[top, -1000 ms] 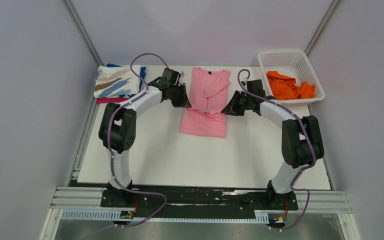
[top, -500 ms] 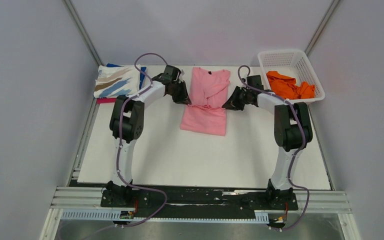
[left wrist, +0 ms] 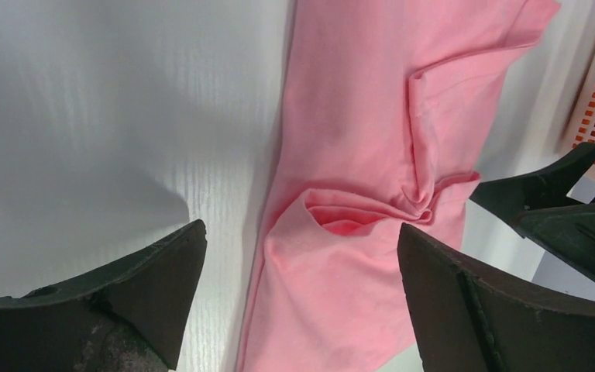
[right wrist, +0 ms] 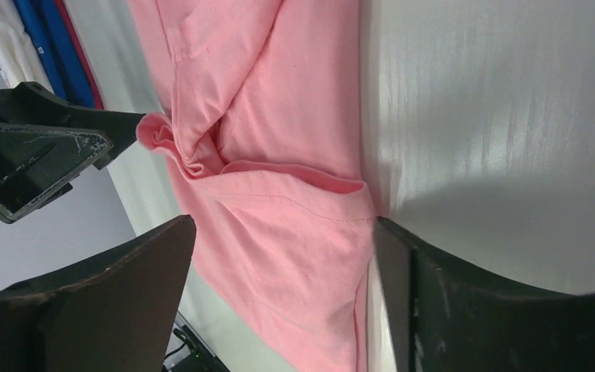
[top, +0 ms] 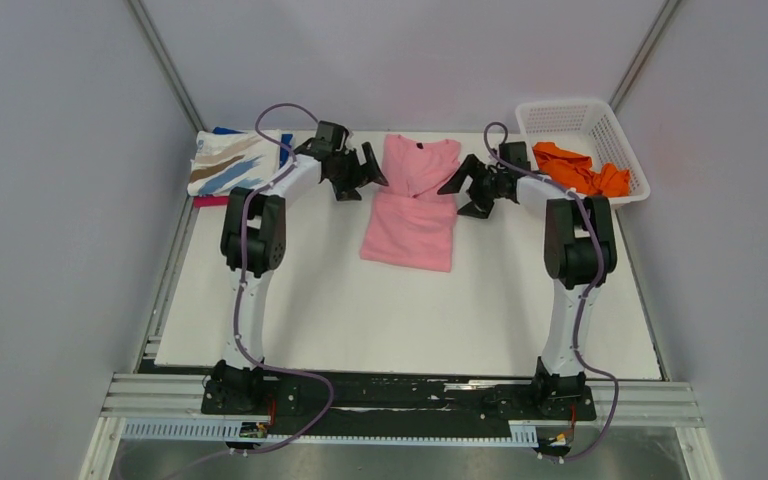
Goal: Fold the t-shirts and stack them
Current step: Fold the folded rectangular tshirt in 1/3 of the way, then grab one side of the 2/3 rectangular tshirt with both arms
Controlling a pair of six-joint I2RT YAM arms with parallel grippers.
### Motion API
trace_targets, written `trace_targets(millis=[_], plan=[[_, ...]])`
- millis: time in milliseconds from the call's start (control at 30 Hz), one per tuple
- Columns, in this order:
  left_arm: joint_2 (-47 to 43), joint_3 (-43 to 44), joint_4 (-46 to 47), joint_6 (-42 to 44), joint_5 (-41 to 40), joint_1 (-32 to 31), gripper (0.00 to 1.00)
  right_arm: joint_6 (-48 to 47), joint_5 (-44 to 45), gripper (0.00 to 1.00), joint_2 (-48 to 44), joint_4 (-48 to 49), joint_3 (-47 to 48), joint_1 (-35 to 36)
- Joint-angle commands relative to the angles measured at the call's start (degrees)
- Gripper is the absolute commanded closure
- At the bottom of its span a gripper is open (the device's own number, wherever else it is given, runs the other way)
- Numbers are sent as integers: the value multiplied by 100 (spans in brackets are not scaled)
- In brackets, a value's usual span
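A: White table [top: 310,310], grey booth walls. Jaws?
B: Left gripper [left wrist: 302,236] stood wide open, gripping nothing. Right gripper [right wrist: 283,226] same: wide, empty. The pink t-shirt [top: 410,225] lay flat on the table between the two, side edges just beside each set of jaws, with a bunched crease [left wrist: 356,213] mid-body.
A: Handling?
B: Light, limp cloth, I'd judge. It would sag and slide, so pinch it at a folded edge or hem corner. The orange t-shirt [top: 578,172] sat in the basket [top: 570,112], and the folded stack [top: 228,162] was at far left.
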Motion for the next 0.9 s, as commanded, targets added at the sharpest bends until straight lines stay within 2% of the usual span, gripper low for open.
trace_targets(millis=[0,33,67,300,467,600,733,867], plan=[[-554,85,73,92,40,18,0,-235,-98,6,-588,156,29,-15],[-792,-130,79,112,43,18,0,-339,-93,1,-748,139,-79,-21],[-934,-300,113,158,17,14,0,-432,-65,0,-922,105,-223,-16],[-2758,-2810,289,360,-400,-111,0,-709,314,0,-2443,94,-2059,242],[-3352,-4147,383,357,-605,-349,0,-669,779,1,-3087,48,-3141,733],[-3315,-4553,580,259,-693,-448,1,-477,1092,3,-3081,180,-3491,962],[-2929,-4562,785,145,-730,-482,12,-299,1085,7,-2841,534,-3594,1051],[-2707,-4586,997,4,-697,-503,20,-190,1068,20,-2585,620,-3583,1064]])
